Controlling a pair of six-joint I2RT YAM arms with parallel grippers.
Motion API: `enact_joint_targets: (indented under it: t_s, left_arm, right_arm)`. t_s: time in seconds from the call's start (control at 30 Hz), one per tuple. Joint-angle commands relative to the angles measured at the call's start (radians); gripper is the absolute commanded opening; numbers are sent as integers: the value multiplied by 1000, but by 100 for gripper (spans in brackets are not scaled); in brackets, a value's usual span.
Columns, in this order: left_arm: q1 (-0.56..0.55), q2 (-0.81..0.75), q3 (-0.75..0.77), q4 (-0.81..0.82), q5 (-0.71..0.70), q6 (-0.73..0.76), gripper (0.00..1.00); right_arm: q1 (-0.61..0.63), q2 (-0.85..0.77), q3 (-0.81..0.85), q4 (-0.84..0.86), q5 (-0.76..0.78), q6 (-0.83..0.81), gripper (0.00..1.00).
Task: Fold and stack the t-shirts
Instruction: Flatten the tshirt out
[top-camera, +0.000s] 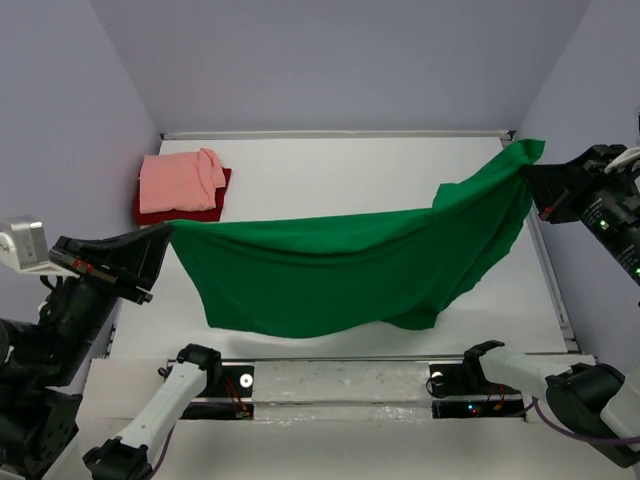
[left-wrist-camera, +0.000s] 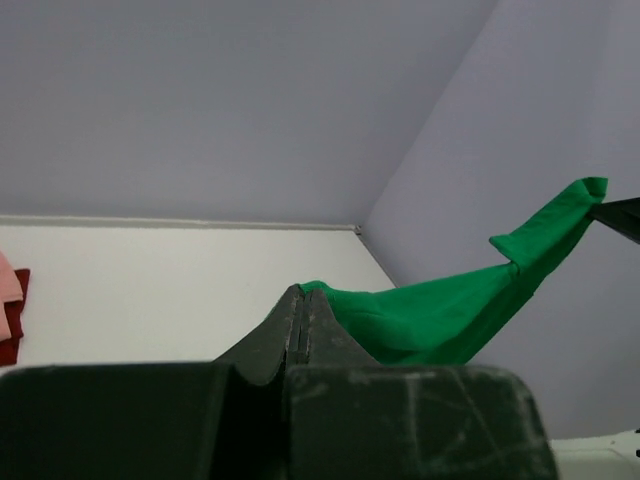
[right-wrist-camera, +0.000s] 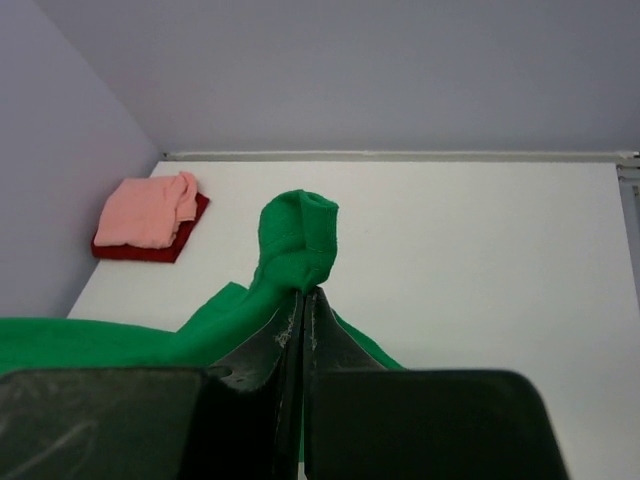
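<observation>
Top view: green t-shirt (top-camera: 340, 270) is stretched across the middle of the frame, held up at two corners and sagging between them.

Left jaws, at mid-left of the frame, are pressed together on the shirt's left corner. The left wrist view shows them tight together with green cloth at the tip.

Right jaws, at upper right, pinch the opposite corner. A green tuft pokes out past the tips in the right wrist view.

Whether the lower hem touches the tabletop (top-camera: 330, 170) cannot be told.

Upper left of the tabletop: folded pink t-shirt (top-camera: 180, 180) lies on top of the folded dark red t-shirt (top-camera: 180, 214).
</observation>
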Motion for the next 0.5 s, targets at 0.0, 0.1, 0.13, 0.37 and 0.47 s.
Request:
enact_joint_targets:
  t_s: [0.0,0.1,0.13,0.37,0.47]
  left_arm:
    - [-6,-13,71,83,27,23,0]
    - [-9,-2,75,71,-31,32,0]
    - [-17,21,100,61,-51,40,0]
    - [-103,59,192,3,-251,100,0]
    - [-108,42,178,-2,-243,99,0]
  right_arm:
    - [-8,-22,82,85,-29,-20,0]
    - [-8,-25,61,83,69,-31,0]
    - [-8,-36,-7,89,89,-52,0]
    - [41,-131,-126,123,207,-100,0]
    - [52,-160,-115,99,176,-86,0]
